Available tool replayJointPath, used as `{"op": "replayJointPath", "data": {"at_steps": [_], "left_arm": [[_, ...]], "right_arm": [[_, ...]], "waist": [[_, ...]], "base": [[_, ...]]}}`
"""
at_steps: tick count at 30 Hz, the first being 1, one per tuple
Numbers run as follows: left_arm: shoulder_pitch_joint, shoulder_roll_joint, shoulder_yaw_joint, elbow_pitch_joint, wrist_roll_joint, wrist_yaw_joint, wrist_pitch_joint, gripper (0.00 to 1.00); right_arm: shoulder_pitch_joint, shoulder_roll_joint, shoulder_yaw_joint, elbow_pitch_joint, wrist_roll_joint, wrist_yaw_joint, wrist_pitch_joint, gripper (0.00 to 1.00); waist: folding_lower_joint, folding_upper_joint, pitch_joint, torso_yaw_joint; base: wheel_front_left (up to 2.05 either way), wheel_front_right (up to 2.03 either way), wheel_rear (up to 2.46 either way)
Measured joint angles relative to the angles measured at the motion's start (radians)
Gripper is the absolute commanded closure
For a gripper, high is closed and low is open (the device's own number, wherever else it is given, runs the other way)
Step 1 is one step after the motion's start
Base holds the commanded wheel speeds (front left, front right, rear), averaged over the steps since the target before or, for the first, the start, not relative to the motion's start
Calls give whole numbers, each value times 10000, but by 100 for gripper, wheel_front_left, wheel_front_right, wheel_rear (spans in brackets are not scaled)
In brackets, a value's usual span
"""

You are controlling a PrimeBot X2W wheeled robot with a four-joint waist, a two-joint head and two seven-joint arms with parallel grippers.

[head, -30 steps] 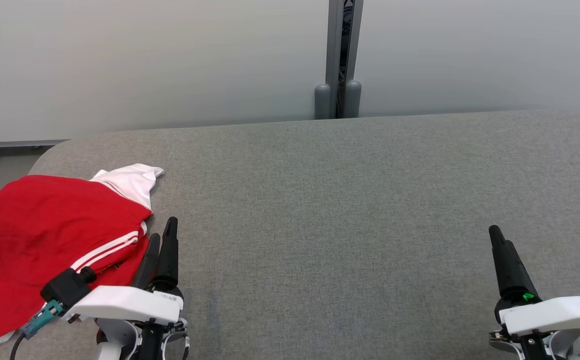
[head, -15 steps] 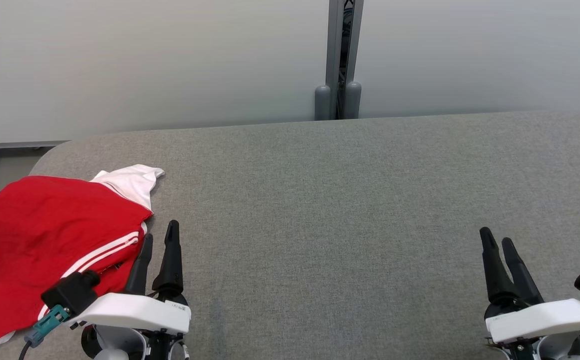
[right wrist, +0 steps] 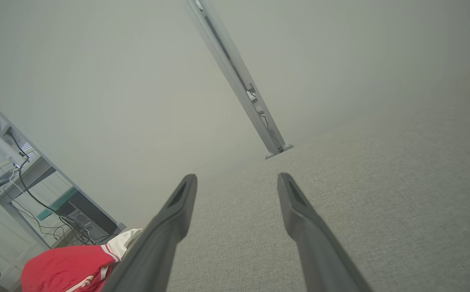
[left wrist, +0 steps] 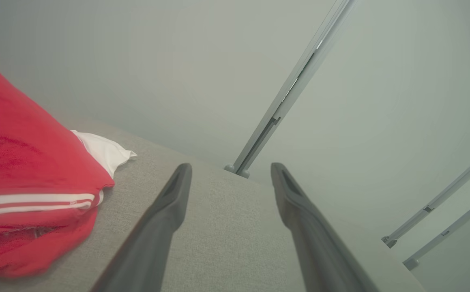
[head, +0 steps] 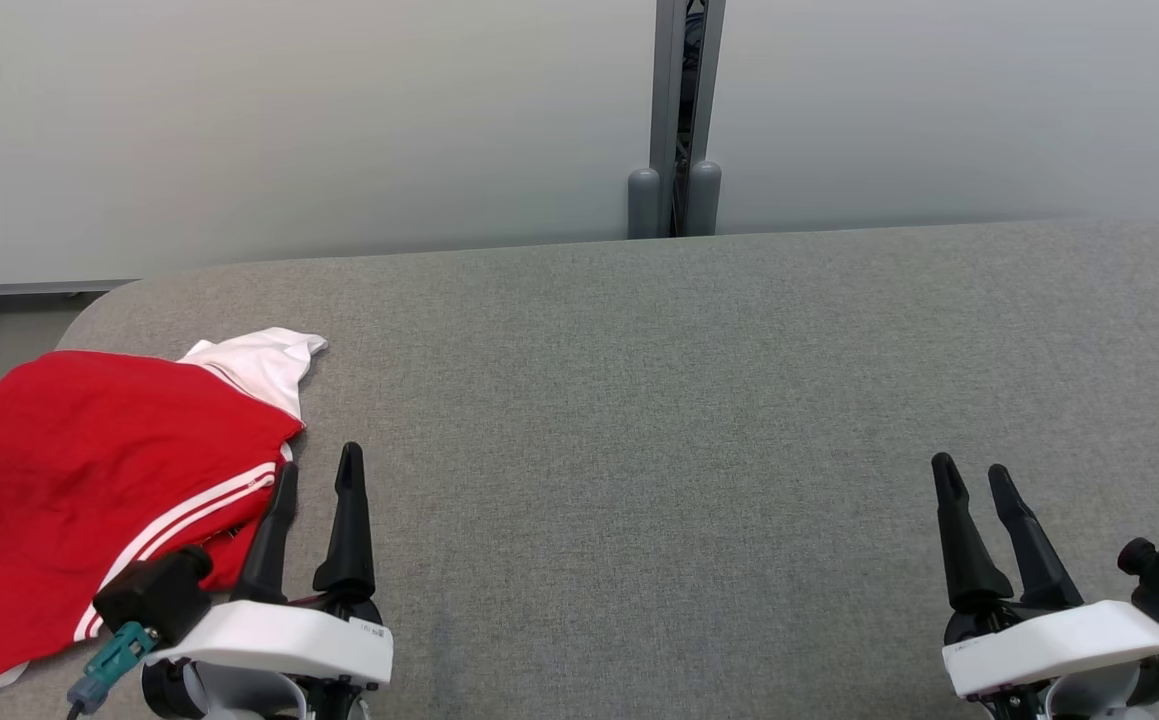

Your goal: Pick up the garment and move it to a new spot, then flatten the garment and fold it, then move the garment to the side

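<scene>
Far left on grey table [head: 639, 400], red garment [head: 109, 440] partly behind empty, splayed left gripper [head: 317, 462]; right gripper [head: 969, 467] likewise.

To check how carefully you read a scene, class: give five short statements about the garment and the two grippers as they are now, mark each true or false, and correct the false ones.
1. The red garment lies at the left end of the grey fabric surface. True.
2. The left gripper is clamped on the garment. False: its jaws stand open with nothing between them, just beside the garment.
3. The right gripper is open over bare surface, far from the garment. True.
4. The garment is spread flat in the middle. False: it lies bunched at the left end.
5. The garment has white stripes. True.
</scene>
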Motion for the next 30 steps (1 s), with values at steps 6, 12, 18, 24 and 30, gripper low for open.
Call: {"op": "replayJointPath", "data": {"at_steps": [6, 12, 18, 24, 30], "left_arm": [[151, 2, 8, -199, 606, 184, -142, 0], [339, 6, 21, -309, 1250, 349, -267, 0], [382, 10, 2, -418, 1845, 345, -393, 0], [538, 12, 8, -522, 2405, 347, -522, 0], [635, 13, 27, -591, 2872, 410, -617, 0]], "right_arm": [[2, -12, 163, -92, -598, 0, -165, 0], [40, -23, 201, -142, -1166, 0, -336, 0], [44, -31, 286, -180, -1691, 0, -485, 0], [104, -36, 330, -196, -2194, 0, -617, 0], [145, -46, 288, -215, -2602, 0, -777, 0]], "waist": [[0, 0, 5, -8], [0, 0, 5, -36], [0, 0, 12, -66], [0, 0, -1, -107], [-1, 0, -10, -137]], "base": [[0, 0, 0], [0, 0, 0], [0, 0, 0], [0, 0, 0], [0, 0, 0]]}}
